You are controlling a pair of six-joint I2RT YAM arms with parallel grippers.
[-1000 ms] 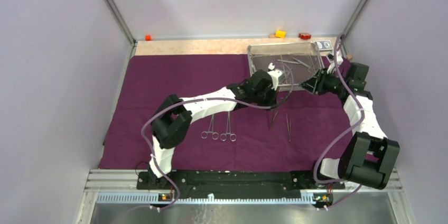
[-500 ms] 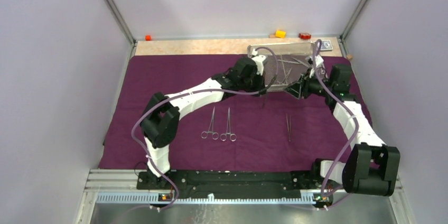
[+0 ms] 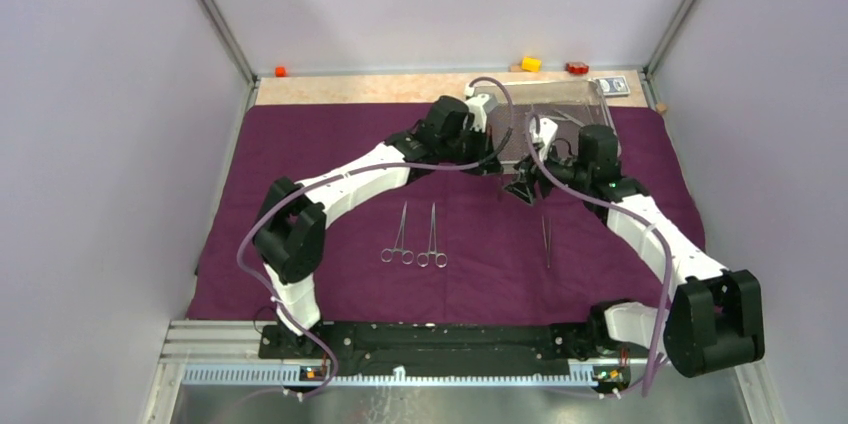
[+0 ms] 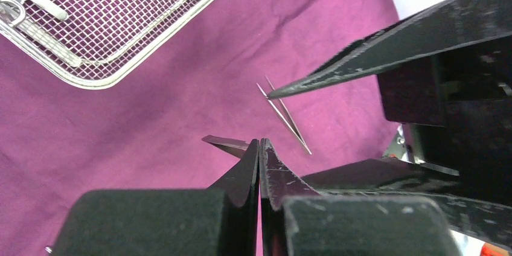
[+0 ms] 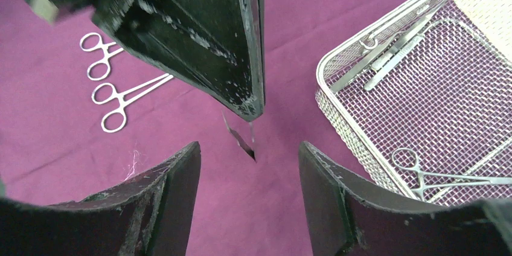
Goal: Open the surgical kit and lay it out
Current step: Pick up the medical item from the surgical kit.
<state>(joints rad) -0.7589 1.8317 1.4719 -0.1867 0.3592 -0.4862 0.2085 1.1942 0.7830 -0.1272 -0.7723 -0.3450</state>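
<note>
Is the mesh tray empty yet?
Not empty: the mesh tray holds a ring-handled clamp and other steel tools by its far corner.

Orange block point(image 3: 280, 71), yellow block point(image 3: 530, 64), red block point(image 3: 576, 68), card packet point(image 3: 614, 85) along far table point(image 3: 380, 89) edge.

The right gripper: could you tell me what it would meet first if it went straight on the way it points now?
Most likely the slim steel instrument pinched in the shut left gripper, just ahead of the open right gripper; past that, the purple cloth. Depth is hard to judge.
</note>
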